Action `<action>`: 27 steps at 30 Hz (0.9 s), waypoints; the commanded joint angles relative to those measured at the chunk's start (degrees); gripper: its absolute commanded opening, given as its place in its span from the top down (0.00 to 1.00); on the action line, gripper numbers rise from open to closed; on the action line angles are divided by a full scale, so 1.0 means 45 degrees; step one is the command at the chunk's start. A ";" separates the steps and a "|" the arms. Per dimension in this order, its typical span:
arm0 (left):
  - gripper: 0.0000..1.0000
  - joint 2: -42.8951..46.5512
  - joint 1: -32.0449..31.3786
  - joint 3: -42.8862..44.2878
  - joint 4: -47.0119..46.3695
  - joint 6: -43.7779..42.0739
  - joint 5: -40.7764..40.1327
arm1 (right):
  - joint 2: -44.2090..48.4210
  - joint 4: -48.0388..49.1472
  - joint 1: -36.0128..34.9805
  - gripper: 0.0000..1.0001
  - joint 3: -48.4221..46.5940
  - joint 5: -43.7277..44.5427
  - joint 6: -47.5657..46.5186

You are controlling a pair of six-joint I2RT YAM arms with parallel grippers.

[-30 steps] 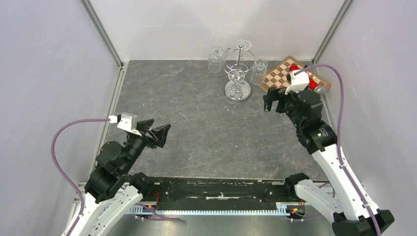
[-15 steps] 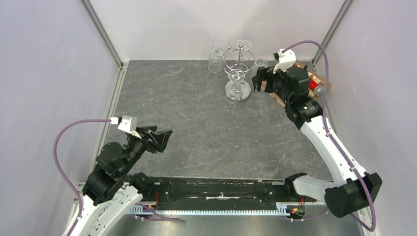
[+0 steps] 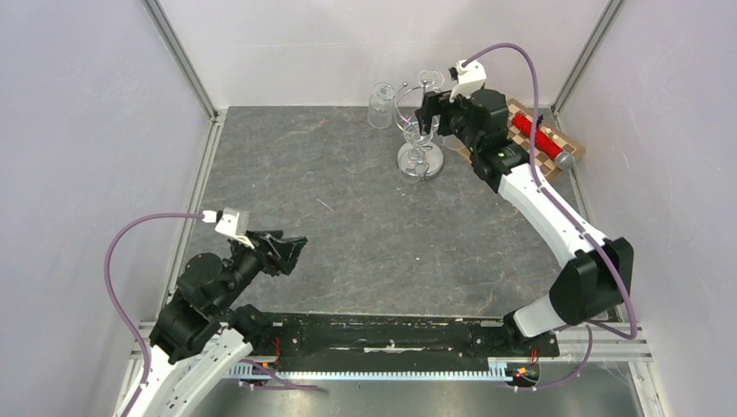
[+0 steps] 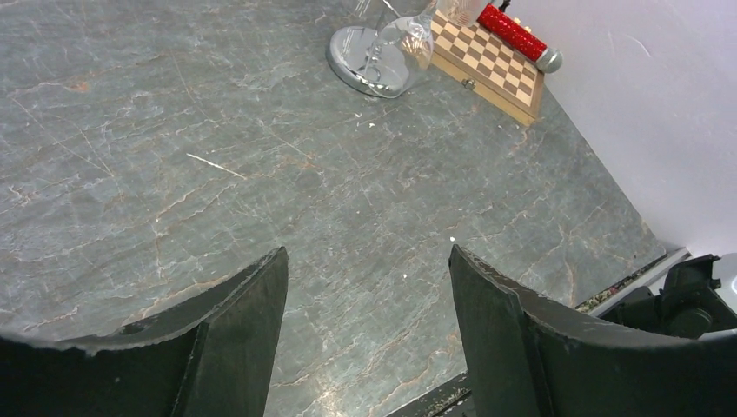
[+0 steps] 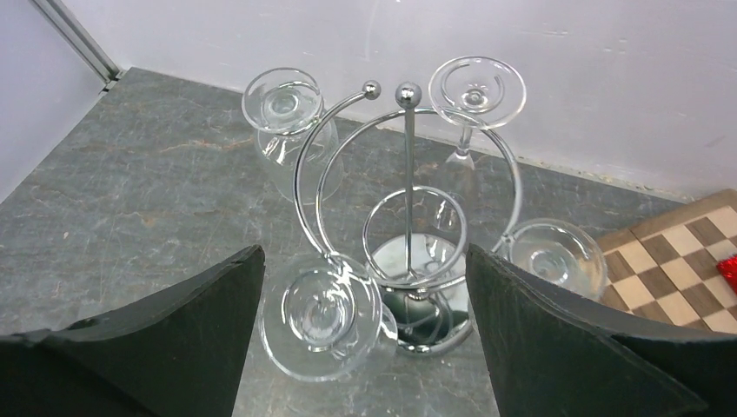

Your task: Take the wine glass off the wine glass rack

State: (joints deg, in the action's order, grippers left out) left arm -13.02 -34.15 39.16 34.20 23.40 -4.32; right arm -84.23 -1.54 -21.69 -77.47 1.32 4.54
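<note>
The chrome wine glass rack (image 3: 420, 162) stands at the back of the table, with several wine glasses hanging upside down from its top ring. In the right wrist view its thin pole (image 5: 408, 174) is centred between my fingers. The nearest wine glass (image 5: 324, 314) hangs at the front; it also shows in the top view (image 3: 419, 134). My right gripper (image 3: 426, 111) is open and empty, just above and right of the rack; its jaws (image 5: 365, 252) stand wide apart, touching nothing. My left gripper (image 3: 287, 248) is open and empty, raised at the near left, also in its own view (image 4: 367, 254).
A wooden chessboard (image 3: 566, 153) with a red glittery cylinder (image 3: 539, 137) on it lies right of the rack, close to the right wall. Both show in the left wrist view: chessboard (image 4: 491, 62), cylinder (image 4: 517, 33). The back wall is right behind the rack.
My right arm has swung left and farther back, from over the chessboard to just above the rack. My left gripper has drifted slightly nearer. No glass has moved.
</note>
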 commanded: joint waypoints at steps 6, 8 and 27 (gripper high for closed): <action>0.26 0.0311 -0.0010 -0.0028 -0.0264 0.0463 0.0337 | -0.1555 0.2593 -0.0238 0.16 -0.0772 0.0475 -0.0350; 0.26 0.0379 -0.0009 -0.0076 -0.0318 0.0464 0.0389 | -0.1823 0.2878 -0.0257 0.16 -0.0772 0.0698 -0.0418; 0.26 0.0616 -0.0019 -0.0166 -0.0469 0.0404 0.0481 | -0.3653 0.5844 -0.0278 0.36 -0.0775 0.1325 -0.0901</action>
State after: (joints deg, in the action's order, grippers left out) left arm -10.96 -34.15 38.92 34.15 23.73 -3.60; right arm -99.61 18.83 -22.68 -78.74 6.11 1.43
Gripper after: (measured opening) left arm 0.741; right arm 0.645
